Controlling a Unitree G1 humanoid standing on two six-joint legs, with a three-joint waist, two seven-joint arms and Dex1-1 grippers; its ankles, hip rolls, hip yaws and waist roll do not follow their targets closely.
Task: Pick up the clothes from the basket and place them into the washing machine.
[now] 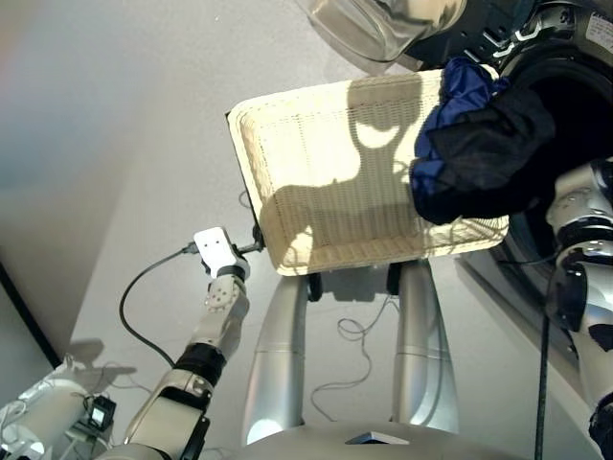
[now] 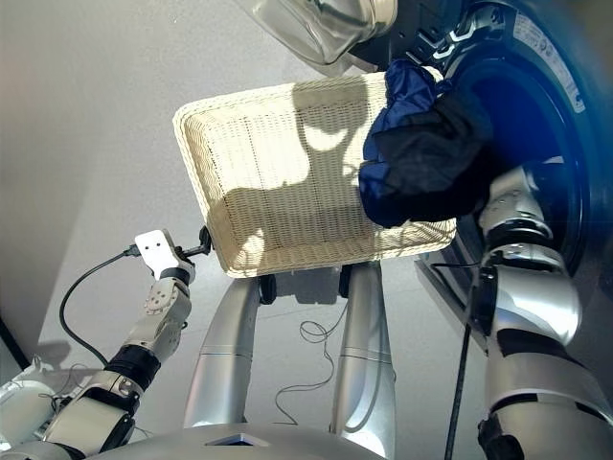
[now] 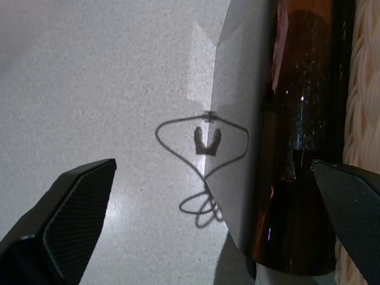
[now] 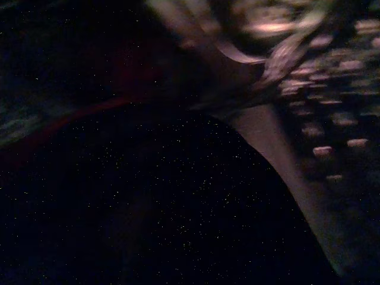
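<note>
The cream wicker basket [image 1: 326,182] sits in the middle of the view, its floor bare. A bundle of clothes, black [image 1: 493,158] with navy blue [image 1: 460,96], hangs over the basket's right rim at the round port [image 1: 579,96] of the dark washing machine [image 2: 565,105]. The machine's glass door [image 1: 369,24] stands swung open above the basket. My right arm [image 1: 584,216] reaches in behind the bundle, and its gripper is hidden; the right wrist view shows only dark cloth [image 4: 148,208] and the perforated drum wall [image 4: 332,119]. My left gripper [image 3: 212,166] is open and empty beside the basket's near left corner.
A black cable [image 1: 144,297] loops over the grey floor from my left wrist. A thinner cord [image 1: 354,335] lies between the two silver legs. In the left wrist view a dark brown glossy upright [image 3: 297,148] stands right beside the wicker [image 3: 363,89].
</note>
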